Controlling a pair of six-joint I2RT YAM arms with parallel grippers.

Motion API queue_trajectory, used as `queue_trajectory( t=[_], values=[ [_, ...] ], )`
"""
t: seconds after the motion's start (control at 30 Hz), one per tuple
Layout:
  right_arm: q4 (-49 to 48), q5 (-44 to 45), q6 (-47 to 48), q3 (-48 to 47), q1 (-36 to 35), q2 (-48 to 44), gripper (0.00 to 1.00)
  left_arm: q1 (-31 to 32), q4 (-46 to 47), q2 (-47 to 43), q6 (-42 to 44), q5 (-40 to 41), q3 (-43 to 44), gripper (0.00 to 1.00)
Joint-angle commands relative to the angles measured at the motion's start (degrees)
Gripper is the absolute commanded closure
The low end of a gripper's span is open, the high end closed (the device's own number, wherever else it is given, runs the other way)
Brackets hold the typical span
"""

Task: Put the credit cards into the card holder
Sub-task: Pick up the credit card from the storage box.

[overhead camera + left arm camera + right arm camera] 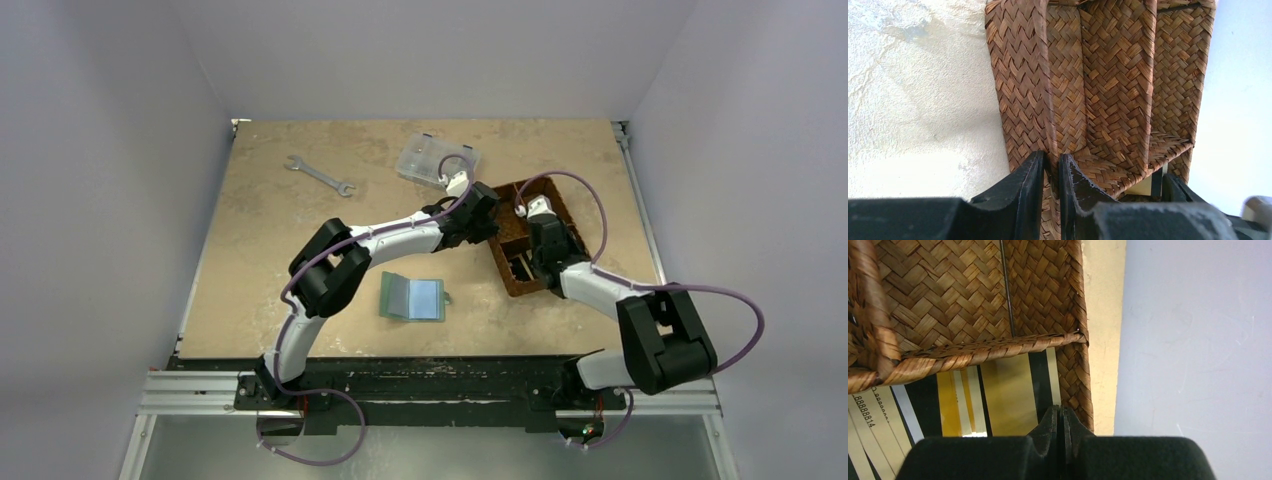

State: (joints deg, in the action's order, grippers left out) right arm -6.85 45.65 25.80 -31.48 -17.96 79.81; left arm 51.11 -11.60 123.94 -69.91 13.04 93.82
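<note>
Two black-and-white arms, each trailed by a purple cable.
The left arm and right arm share one build: chunky matte-black joint housings, glossy white shells on the links between them, and a small white cap at each wrist. A thin purple cable loops out from each black base and runs along the links to the wrist. The left fingers are black, wedge-shaped, their inner faces speckled and scuffed grey. The right fingers are black too, narrowing to a point out of a broad, grainy-surfaced block.
</note>
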Motion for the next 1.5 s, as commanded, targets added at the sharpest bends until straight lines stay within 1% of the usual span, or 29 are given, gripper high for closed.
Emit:
queue_trajectory(
  t=[0.0,0.1,0.23,0.37,0.47,0.53,0.6,0.63,0.67,0.77,0.93,0.97,1.07,1.1,1.13,1.2,1.3,1.37,1.4,1.43,1.47],
  values=[
    [-2.83,1.67,0.42,-2.79,0.59,-4.66,1.0,-0.75,-2.62,-1.38,-0.02,0.08,-1.47,1.0],
    [4.09,-7.32,-3.95,-4.84,0.57,-7.32,1.0,-0.75,-2.3,-1.17,-0.04,-0.43,-1.37,1.0],
    [6.7,-11.2,-8.79,-4.19,0.71,-10.15,1.0,-0.75,-1.99,-1.0,-0.05,-1.2,-1.43,1.0],
    [12.6,-19.71,-15.27,-5.03,0.84,-12.56,1.0,-0.88,1.01,-1.3,1.0,-3.71,-2.63,1.0],
    [15.51,-23.08,-20.76,-6.27,0.82,-14.66,0.91,-1.55,6.21,-2.28,2.1,-6.56,-5.84,1.0],
    [17.24,-23.64,-20.36,-7.08,0.82,-16.53,0.87,-1.86,8.76,-2.76,3.17,-7.72,-7.03,1.0],
    [16.29,-24.27,-21.93,-6.96,0.88,-18.62,0.81,-2.17,10.14,-2.91,4.37,-8.1,-7.14,1.0],
    [15.56,-22.29,-22.53,-6.66,1.07,-19.31,0.77,-2.26,10.53,-2.87,4.76,-8.19,-7.04,1.0],
    [15.24,-22.3,-21.4,-6.52,1.31,-19.57,0.75,-2.37,10.7,-2.83,5.04,-8.2,-6.89,1.0],
    [15.01,-24.0,-21.58,-6.06,1.43,-18.2,0.72,-2.38,10.72,-1.94,5.76,-7.82,-5.14,1.0],
    [12.96,-25.21,-24.28,-5.54,2.09,-17.42,0.61,-2.46,9.73,0.66,6.7,-8.12,-0.74,1.0],
    [13.39,-25.37,-24.29,-6.09,2.13,-17.0,0.58,-2.46,9.48,0.81,6.53,-8.71,-0.43,0.98],
    [14.86,-26.04,-25.11,-7.06,2.14,-16.77,0.54,-2.59,10.12,0.1,6.14,-11.75,-0.39,0.66],
    [14.98,-26.59,-25.28,-7.26,2.15,-17.03,0.54,-2.6,10.11,-0.58,6.23,-12.55,-0.39,0.58],
    [15.44,-27.37,-27.83,-7.79,2.19,-17.38,0.53,-2.59,9.87,-1.36,6.52,-12.76,-0.33,0.52],
    [17.74,-28.06,-34.46,-9.32,2.22,-18.04,0.46,-2.87,8.55,-2.87,7.42,-14.65,-0.29,0.43],
    [23.85,-28.92,-43.63,-12.99,2.22,-16.86,0.44,-3.81,6.7,-5.01,9.27,-18.24,-0.3,0.3],
    [27.69,-29.38,-48.74,-14.58,2.37,-15.17,0.43,-4.85,4.81,-6.6,10.89,-21.21,-0.42,0.24],
    [29.17,-29.55,-51.42,-15.04,2.69,-14.38,0.43,-5.16,4.17,-7.56,12.16,-22.9,-0.63,0.18],
    [30.01,-30.85,-53.01,-15.21,3.3,-13.75,0.42,-5.41,3.29,-8.64,13.56,-24.51,-0.7,0.13],
    [30.36,-32.68,-53.77,-15.34,4.3,-13.3,0.42,-5.83,2.32,-10.13,14.97,-26.11,-0.85,0.1]
  ],
)
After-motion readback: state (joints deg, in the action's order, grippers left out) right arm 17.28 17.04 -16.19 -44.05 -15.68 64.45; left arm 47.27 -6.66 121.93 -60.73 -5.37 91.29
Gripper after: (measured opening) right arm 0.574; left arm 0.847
